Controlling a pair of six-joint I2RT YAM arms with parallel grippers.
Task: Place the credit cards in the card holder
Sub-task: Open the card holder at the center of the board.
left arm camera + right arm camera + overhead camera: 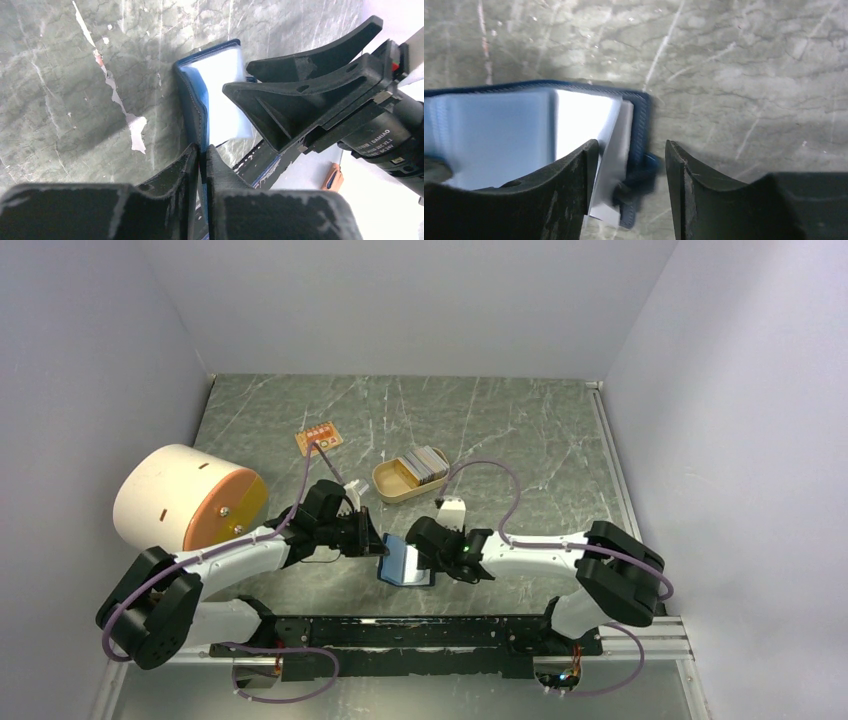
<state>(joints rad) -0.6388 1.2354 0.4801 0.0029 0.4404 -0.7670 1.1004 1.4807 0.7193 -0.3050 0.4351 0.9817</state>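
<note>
Both arms lie low over the near part of the desk [500,430], forearms stretched inward so that the two tools meet at the middle. The left tool [202,150] comes in from the left, its fingers pressed together on one edge of the holder [405,562], with the navy cover pinched between them. The right tool [631,145] comes in from the right with its jaws apart. One finger [574,190] rests over the white inside and the other stands outside the opposite edge of the cover, so that edge sits in the gap and is not squeezed.

There is one holder, lying partly spread between the two tools just in front of the arm bases. One tan tray [385,485] sits a little farther back, holding one stack of cards [426,462]. One orange board [318,438] lies beyond it to the left. One white and orange drum [180,495] stands at the left edge.

The cards in the stack are too small to count. In the right wrist view a white leaf shows inside the holder, but the blur hides whether it is a card or a pocket. In the top view the tools cover much of the holder.
</note>
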